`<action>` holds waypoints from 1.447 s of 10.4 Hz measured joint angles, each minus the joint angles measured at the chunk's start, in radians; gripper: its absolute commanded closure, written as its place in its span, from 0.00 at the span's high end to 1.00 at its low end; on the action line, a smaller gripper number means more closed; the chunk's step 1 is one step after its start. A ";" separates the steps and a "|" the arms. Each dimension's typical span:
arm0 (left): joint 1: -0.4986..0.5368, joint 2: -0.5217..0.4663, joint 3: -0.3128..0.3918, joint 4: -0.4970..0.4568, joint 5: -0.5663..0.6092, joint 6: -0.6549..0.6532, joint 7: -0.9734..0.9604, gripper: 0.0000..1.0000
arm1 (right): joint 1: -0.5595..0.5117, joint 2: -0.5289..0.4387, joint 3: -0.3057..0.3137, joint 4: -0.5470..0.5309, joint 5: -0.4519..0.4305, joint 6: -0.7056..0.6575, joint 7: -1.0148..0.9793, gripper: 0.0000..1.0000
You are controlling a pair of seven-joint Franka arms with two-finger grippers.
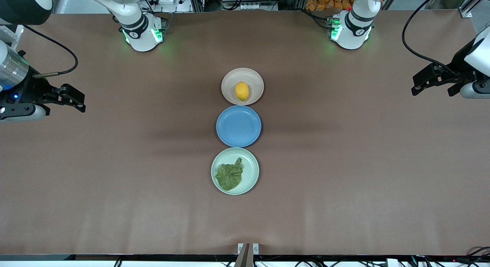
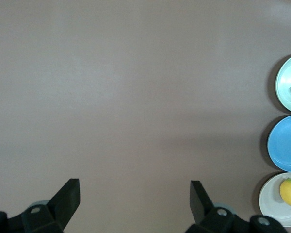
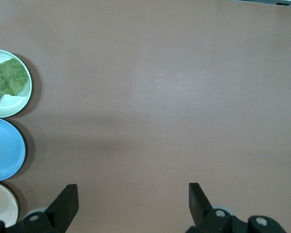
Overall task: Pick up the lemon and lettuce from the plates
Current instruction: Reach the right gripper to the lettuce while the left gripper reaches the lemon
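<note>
Mid-worktop, lemon (image 1: 241,91) is sitting on the beige plate (image 1: 230,80), lettuce (image 1: 229,175) on the mint plate (image 1: 250,165). Left gripper (image 1: 432,83) and right gripper (image 1: 68,97) are waiting over opposite ends, jaws released. Risks: lemon rolling off; jaws snagging the rim under limp lettuce.

Brown table (image 1: 344,163) seen from above, blue round plate (image 1: 238,126) set at its middle, left bare, small pale bracket (image 1: 248,248) fixed at the table's edge nearest the front camera
</note>
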 measured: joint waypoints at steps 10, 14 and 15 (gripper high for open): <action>-0.099 0.092 -0.180 -0.028 -0.048 0.005 -0.289 1.00 | 0.086 0.080 0.005 -0.012 0.007 0.119 0.028 1.00; -0.118 0.164 -0.336 -0.043 -0.047 0.070 -0.469 1.00 | 0.256 0.262 0.007 -0.007 0.005 0.367 0.388 1.00; -0.137 0.178 -0.374 -0.075 -0.047 0.126 -0.559 1.00 | 0.289 0.321 0.007 0.022 0.005 0.407 0.473 1.00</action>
